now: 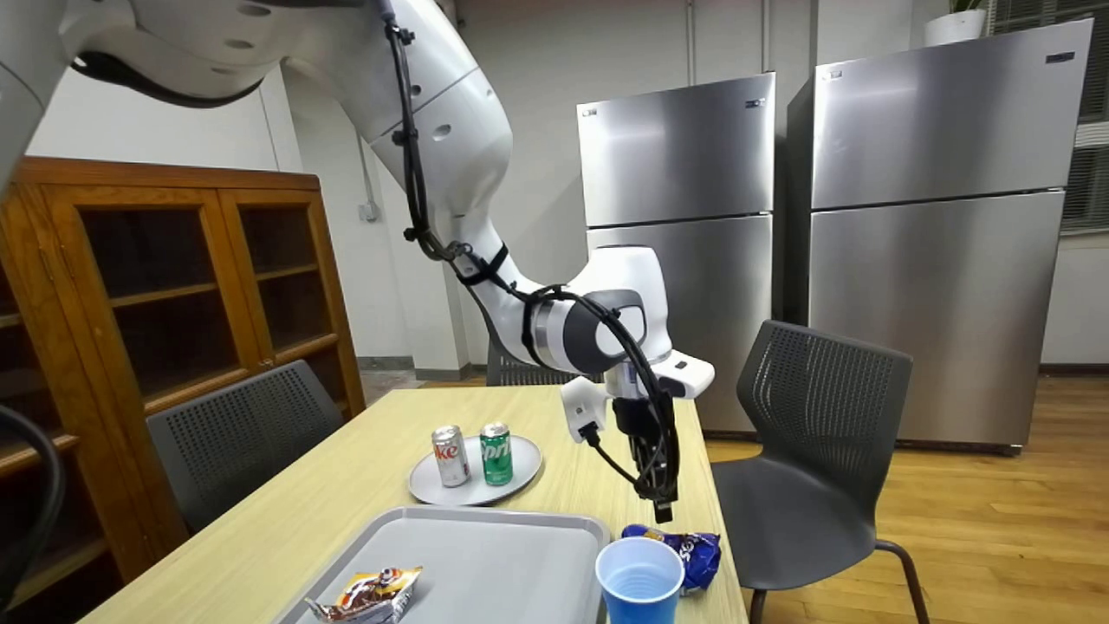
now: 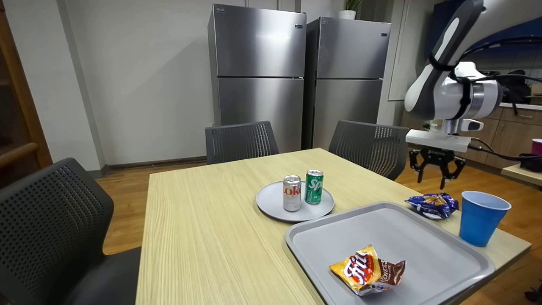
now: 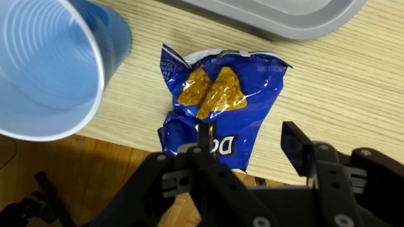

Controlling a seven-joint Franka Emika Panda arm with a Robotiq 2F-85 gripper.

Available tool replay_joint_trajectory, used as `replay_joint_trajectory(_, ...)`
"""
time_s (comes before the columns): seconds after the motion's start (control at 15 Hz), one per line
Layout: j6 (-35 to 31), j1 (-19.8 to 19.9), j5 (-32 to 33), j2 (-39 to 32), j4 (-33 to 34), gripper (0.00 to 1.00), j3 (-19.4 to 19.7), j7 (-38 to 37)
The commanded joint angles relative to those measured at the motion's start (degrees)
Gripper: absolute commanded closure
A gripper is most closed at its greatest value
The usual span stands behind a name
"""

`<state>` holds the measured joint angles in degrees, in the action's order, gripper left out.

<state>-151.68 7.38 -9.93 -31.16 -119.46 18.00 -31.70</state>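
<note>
Hovering empty over crumpled blue foil chip bag (image 3: 241, 121) near edge of pale wooden table (image 2: 203, 233), black two-finger gripper (image 2: 431, 182) has jaws well parted, bag apparently just released.

This looks like a kitchen or break room: two steel refrigerators (image 2: 260, 101) stand beyond a far corner of the tabletop (image 2: 203, 228), dark chairs (image 2: 241, 143) sit along its edges, a glass-fronted wooden cabinet (image 1: 173, 338) rises past one edge, and a drawered counter (image 2: 523, 117) shows farther back.
</note>
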Motion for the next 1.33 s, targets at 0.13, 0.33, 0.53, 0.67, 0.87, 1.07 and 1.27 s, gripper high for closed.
replay_joint_trajectory(0.13, 1.41, -1.42, 1.86, 5.46, -2.32, 0.0, 0.1, 1.41)
replay_joint_trajectory(0.33, 0.9, -1.93, 1.81, 8.04, -4.34, 0.0, -1.25, 3.65)
replay_joint_trajectory(0.53, 0.22, -3.13, 3.35, 10.63, -7.04, 0.0, -2.61, 7.31)
replay_joint_trajectory(0.67, 0.09, -3.85, 4.2, 12.35, -8.94, 0.0, -4.1, 9.83)
replay_joint_trajectory(0.87, -0.44, -4.83, 5.15, 14.66, -12.17, 0.0, -6.83, 13.73)
replay_joint_trajectory(1.07, 0.06, -5.66, 5.38, 16.95, -15.41, 0.0, -9.95, 17.96)
replay_joint_trajectory(1.27, 0.46, -5.88, 4.79, 19.11, -18.39, 0.0, -13.18, 23.21)
